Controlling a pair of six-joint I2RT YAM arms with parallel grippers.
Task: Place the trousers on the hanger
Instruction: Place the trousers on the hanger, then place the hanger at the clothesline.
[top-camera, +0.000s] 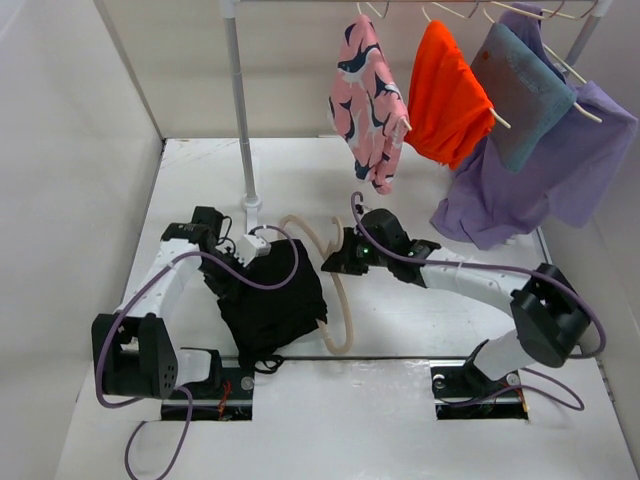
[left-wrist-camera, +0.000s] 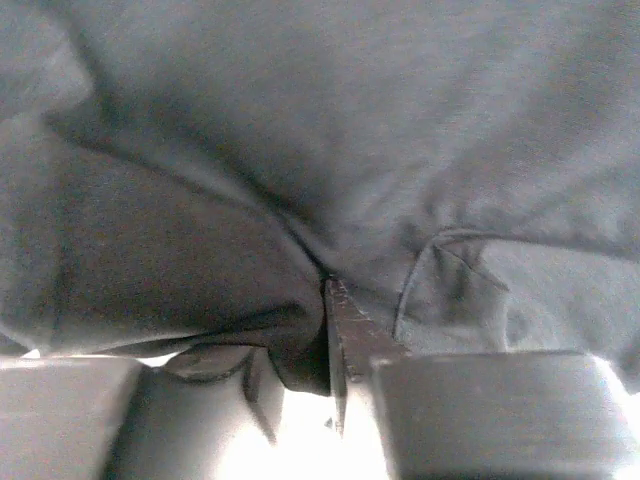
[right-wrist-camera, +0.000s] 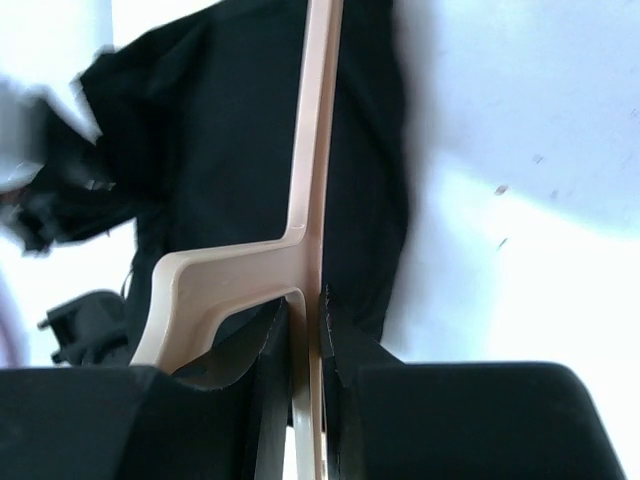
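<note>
The black trousers (top-camera: 268, 300) lie bunched on the white table between the arms. They fill the left wrist view (left-wrist-camera: 300, 150) and show behind the hanger in the right wrist view (right-wrist-camera: 220, 120). The pale beige hanger (top-camera: 336, 300) lies by their right edge, one arm passing behind the cloth. My left gripper (top-camera: 236, 262) is shut on a fold of the trousers (left-wrist-camera: 300, 345) at their upper left. My right gripper (top-camera: 340, 258) is shut on the hanger's bar (right-wrist-camera: 312, 200) near its middle, with both fingers pressed against it.
A rack pole (top-camera: 240, 110) stands on the table behind the left arm. On the rail hang a pink patterned garment (top-camera: 368, 100), an orange one (top-camera: 445, 95), a teal one (top-camera: 520, 90) and a purple one (top-camera: 540, 180). White walls enclose the table.
</note>
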